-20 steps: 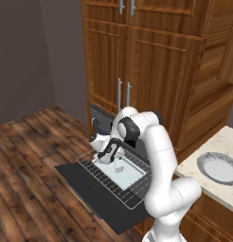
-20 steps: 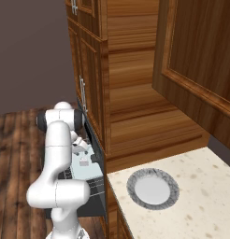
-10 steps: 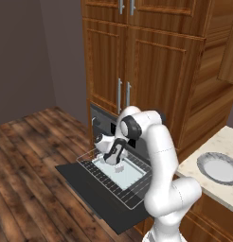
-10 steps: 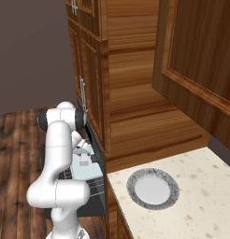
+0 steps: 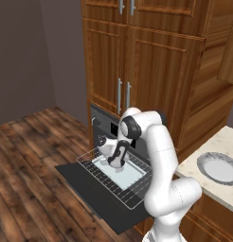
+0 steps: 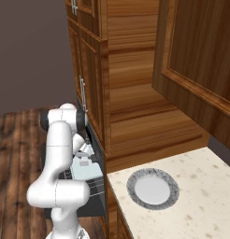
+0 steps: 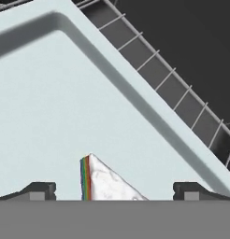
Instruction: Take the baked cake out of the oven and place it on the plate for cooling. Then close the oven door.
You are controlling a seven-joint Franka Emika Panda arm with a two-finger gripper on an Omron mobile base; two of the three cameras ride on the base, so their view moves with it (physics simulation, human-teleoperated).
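Two-finger dark gripper (image 7: 114, 190) wide open, holding nothing; in the hand view its two tips stand far apart at 7 and 5 o'clock with the tiny white wedge-shaped baked cake slice (image 7: 107, 183) between them, not touching either tip. Rainbow-striped layers show on the cake's cut side, facing 9 o'clock. In the left base view the gripper (image 5: 117, 161) hangs low over the tray, pointed down.

Cake sits inside the flat pale rectangular baking tray (image 7: 51, 116), on its floor, near the tray's raised rim, which runs diagonally from 11 to 4 o'clock in the hand view. Nothing else is visible in the tray. Tray rests on the pulled-out silver wire oven rack (image 5: 137, 198), whose bars show past the tray rim at 2 o'clock in the hand view.

Rack extends out over the dark grey-black rectangular oven door (image 5: 85, 184), which is dropped fully open and lies flat above the brown wooden plank floor (image 5: 28, 189). Built-in black oven (image 5: 103, 126) with display panel sits behind at 12 o'clock of the tray, set in tall brown wooden cabinets (image 5: 151, 71) with vertical silver handles.

Round shallow plate with white centre and grey speckled rim (image 6: 153, 189) is on the pale speckled stone countertop (image 6: 201, 196), well apart from the tray, at 3 o'clock of the arm in both base views. Plate (image 5: 219, 168) holds nothing.
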